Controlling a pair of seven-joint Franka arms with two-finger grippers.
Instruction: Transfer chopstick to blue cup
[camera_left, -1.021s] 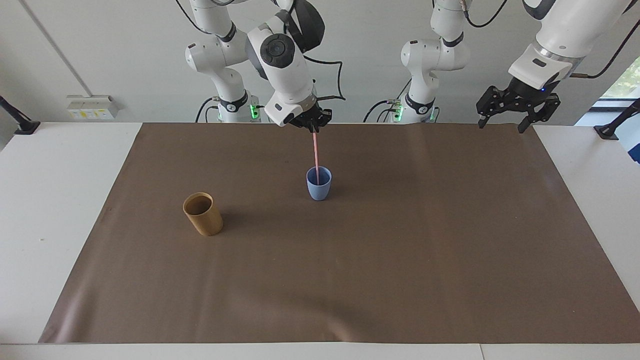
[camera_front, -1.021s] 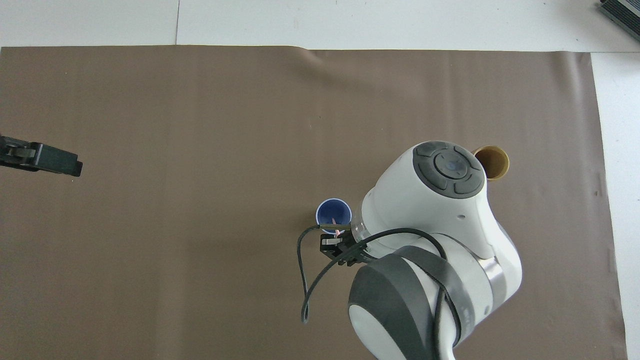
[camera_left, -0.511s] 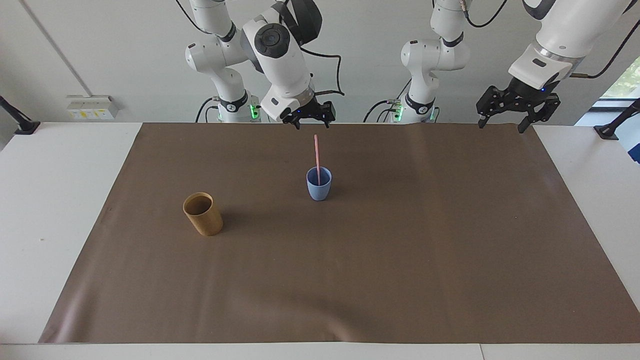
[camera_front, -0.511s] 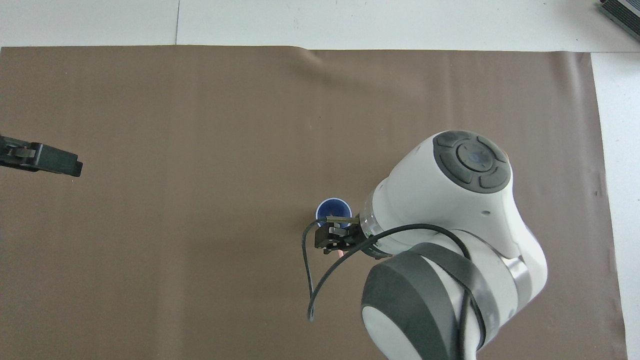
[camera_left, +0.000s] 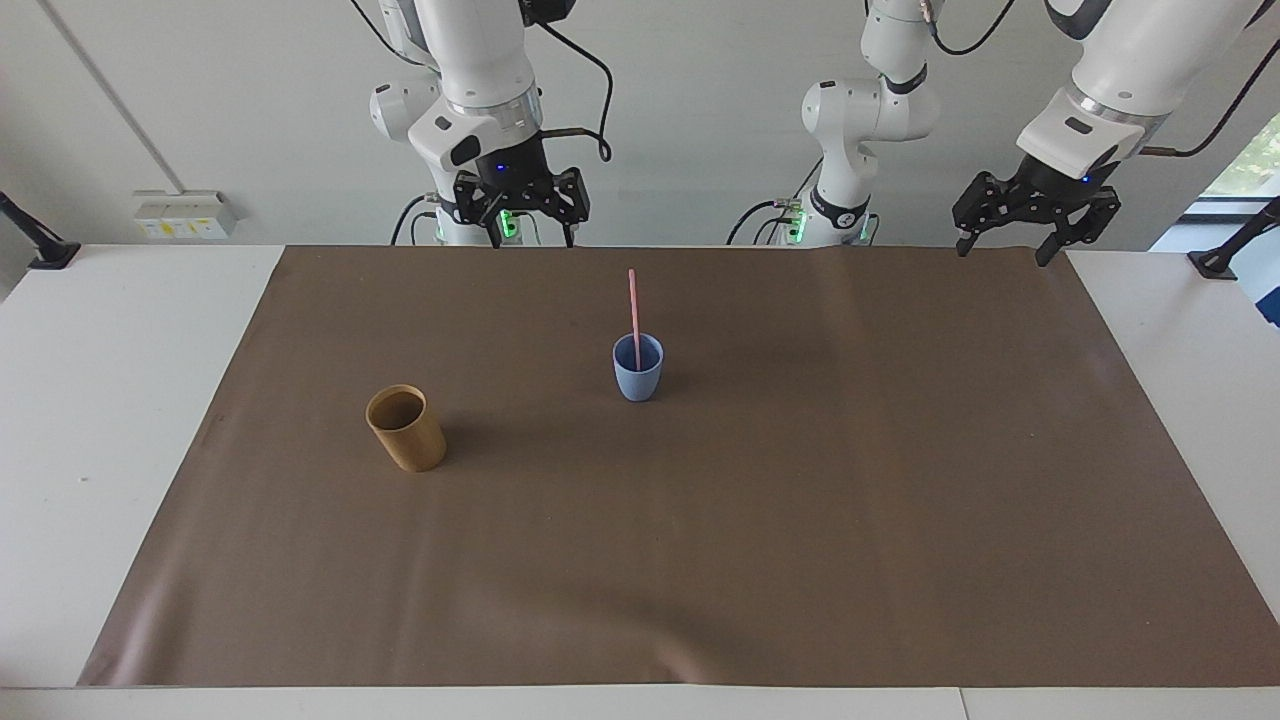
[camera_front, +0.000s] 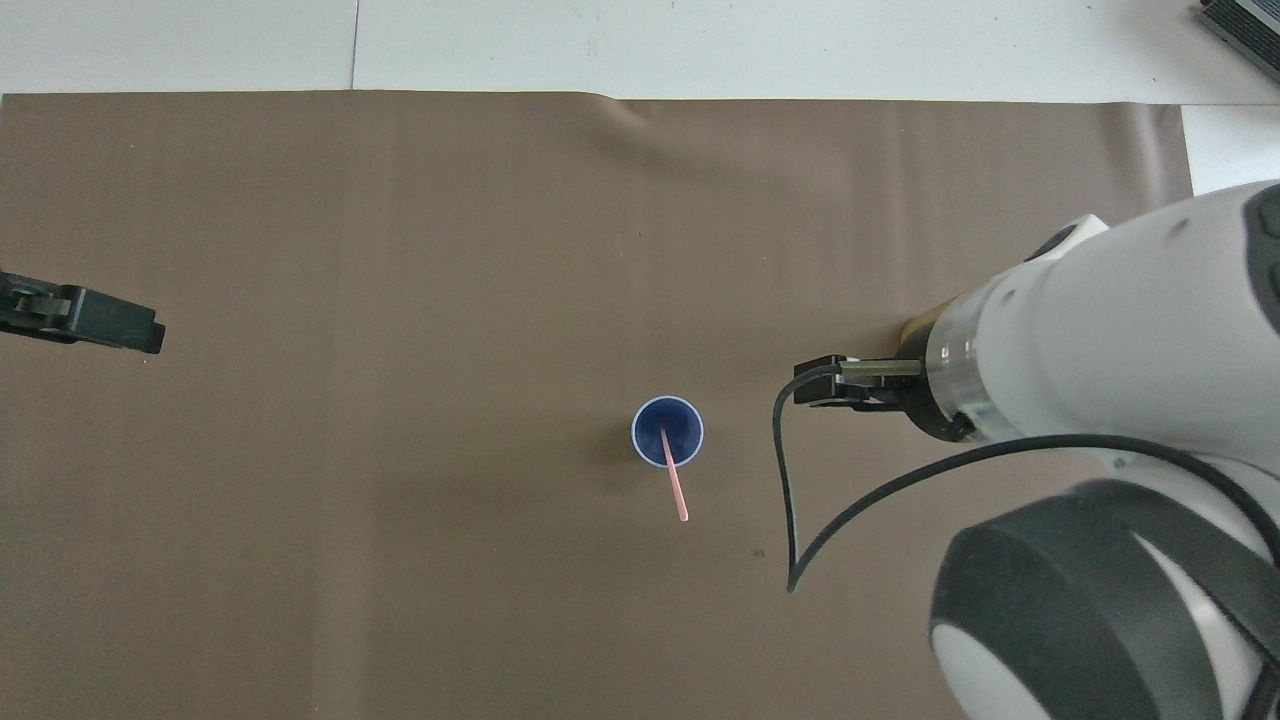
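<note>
Now: right gripper (camera_left: 520, 215) open, empty, raised by its base. Chopstick (camera_left: 633, 318) stands in blue cup (camera_left: 637, 368), mid-mat, leaning toward robots. Left gripper (camera_left: 1012, 222) open, waits. Transfer looks done; next: just clear off.

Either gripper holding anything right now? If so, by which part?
Nothing held. The right gripper and left gripper are open and empty. The chopstick stands free in the blue cup.
</note>
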